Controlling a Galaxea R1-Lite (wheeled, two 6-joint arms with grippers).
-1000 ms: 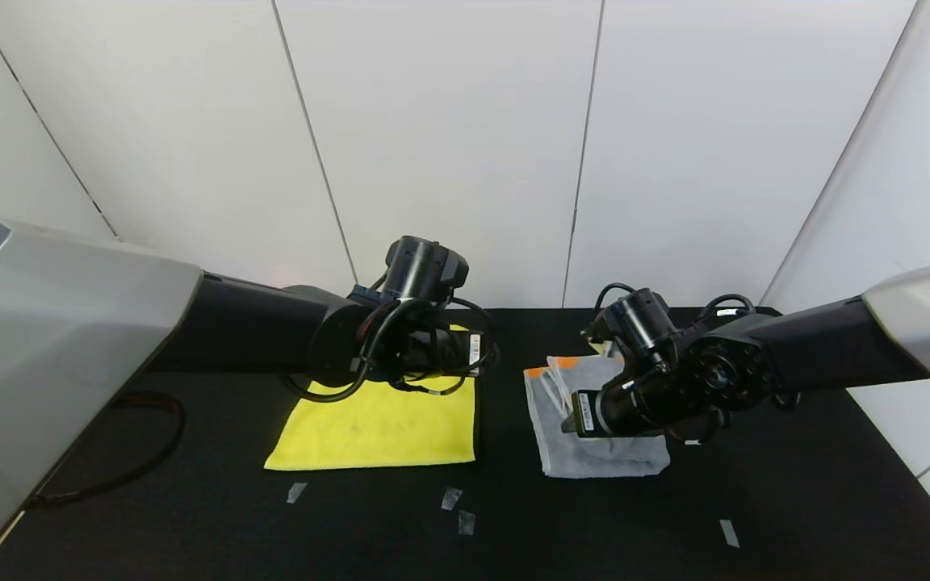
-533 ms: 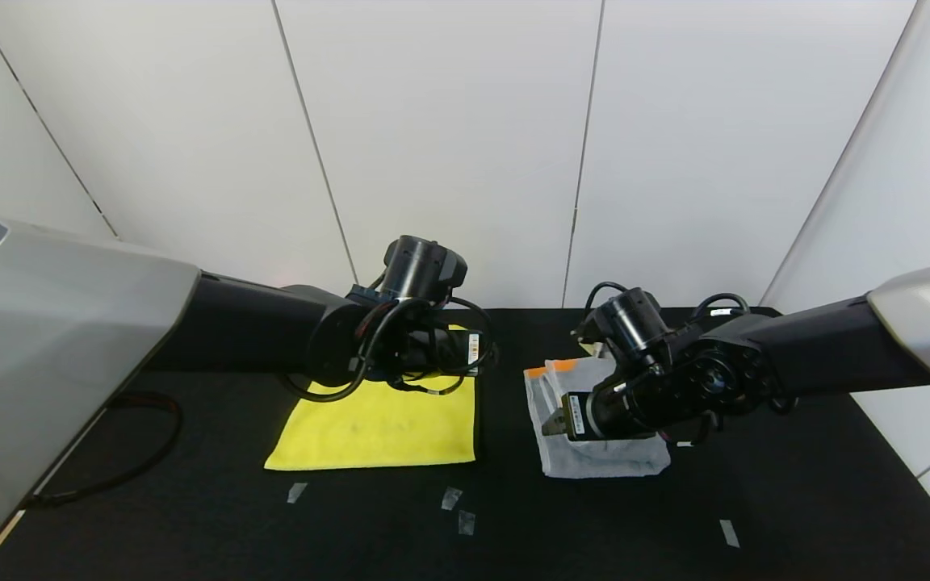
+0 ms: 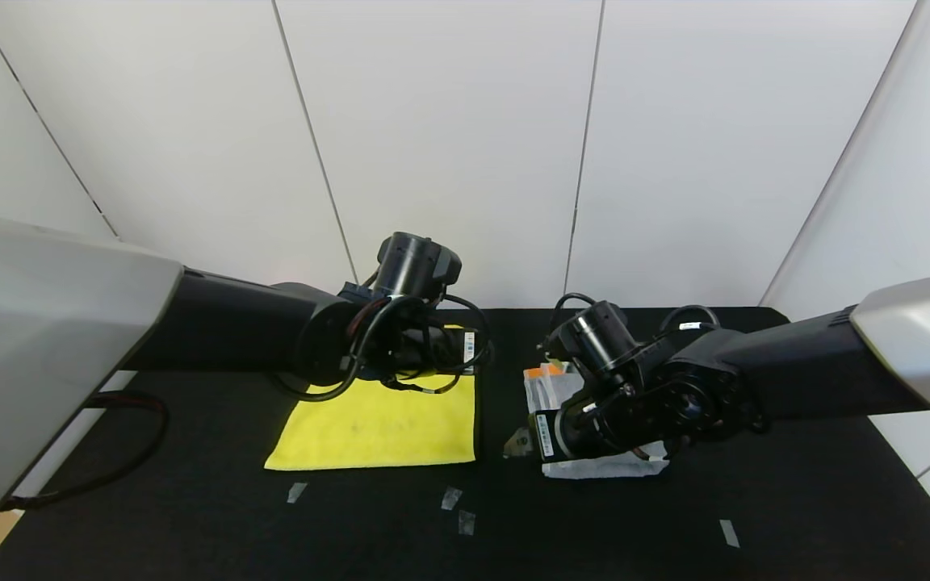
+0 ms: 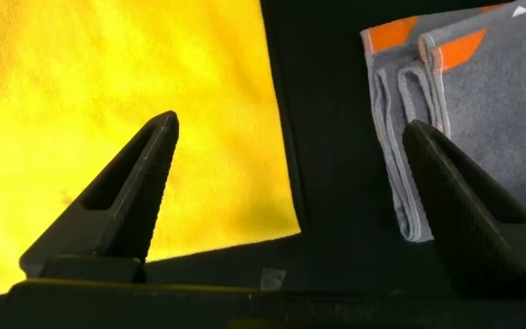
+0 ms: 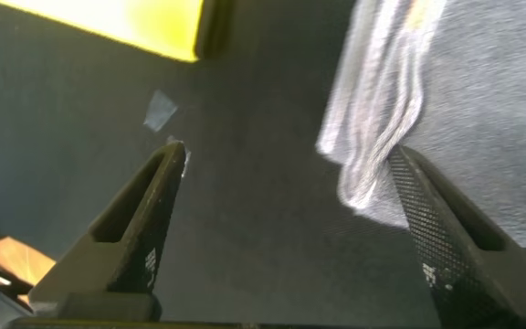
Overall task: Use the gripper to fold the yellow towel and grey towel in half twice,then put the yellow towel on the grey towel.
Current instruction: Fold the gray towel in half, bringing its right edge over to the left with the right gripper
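The yellow towel [image 3: 376,432] lies flat on the black table [image 3: 190,516], left of centre. The grey towel [image 3: 604,468], folded in layers with orange bands at its far end, lies to its right, mostly covered by my right arm. My right gripper [image 3: 517,444] is open low at the grey towel's near left corner; one finger [image 5: 427,228] is over the towel's edge [image 5: 482,82], the other over bare table, nothing between them. My left gripper [image 4: 290,128] hangs open above the gap between the yellow towel [image 4: 108,73] and the grey towel [image 4: 500,110], holding nothing.
Small bits of tape [image 3: 451,498] sit on the table in front of the towels, one more at the right [image 3: 729,532]. A black cable [image 3: 138,436] loops at the left. White wall panels close off the back and right.
My right gripper has opened, letting go of the grey towel, and has moved left, off the towel's top to its near left corner. The left arm has barely moved.
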